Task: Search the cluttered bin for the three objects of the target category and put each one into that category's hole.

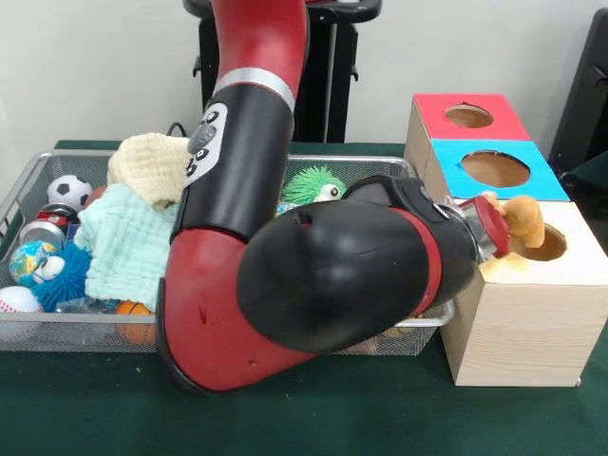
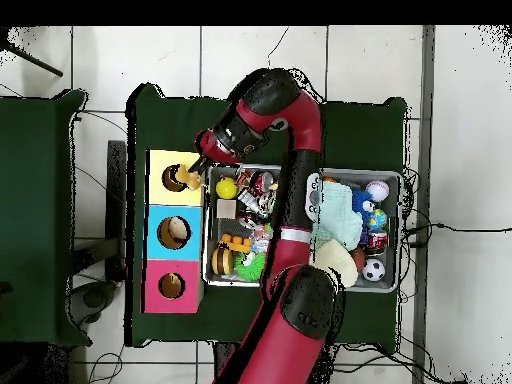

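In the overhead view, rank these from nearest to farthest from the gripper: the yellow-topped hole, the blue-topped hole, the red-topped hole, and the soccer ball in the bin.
Measured from the gripper:
1. Yellow-topped hole: right beside the gripper, at the top of the box row.
2. Blue-topped hole: the middle box, just below.
3. Red-topped hole: the bottom box.
4. Soccer ball: across the bin, at its lower right corner.

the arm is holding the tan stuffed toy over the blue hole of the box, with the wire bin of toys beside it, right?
Not quite: the tan stuffed toy is over the hole in the plain wooden, yellow-topped section, not the blue one. The front view shows it at the nearest hole, and the overhead view agrees. The rest stands: the arm's claw has the toy, and the wire bin of toys sits beside the box.
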